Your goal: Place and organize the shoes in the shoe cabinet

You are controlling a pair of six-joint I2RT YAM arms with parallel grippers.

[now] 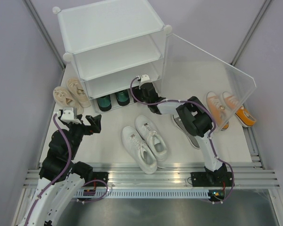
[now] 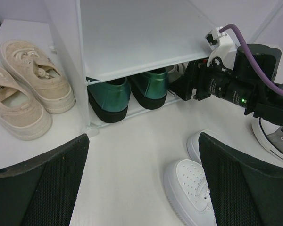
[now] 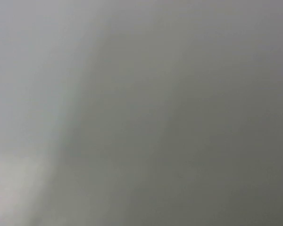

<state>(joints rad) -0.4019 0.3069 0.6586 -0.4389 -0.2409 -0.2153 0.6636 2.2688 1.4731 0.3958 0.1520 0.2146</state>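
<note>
The shoe cabinet (image 1: 108,28) stands at the back with its clear door (image 1: 217,66) swung open to the right. A dark green pair (image 1: 113,100) (image 2: 127,92) sits in its bottom tier. My right gripper (image 1: 142,89) (image 2: 180,87) reaches into that tier beside the green pair; its fingers are hidden and its wrist view is a grey blur. My left gripper (image 1: 82,125) (image 2: 141,188) hangs open and holds nothing, just left of the white pair (image 1: 146,141) (image 2: 191,188). One grey shoe (image 1: 188,134) (image 2: 278,136) lies under my right arm.
A beige pair (image 1: 70,92) (image 2: 28,89) lies left of the cabinet. An orange pair (image 1: 228,109) lies at the right behind the open door. The two upper shelves hold nothing. Grey walls close in both sides.
</note>
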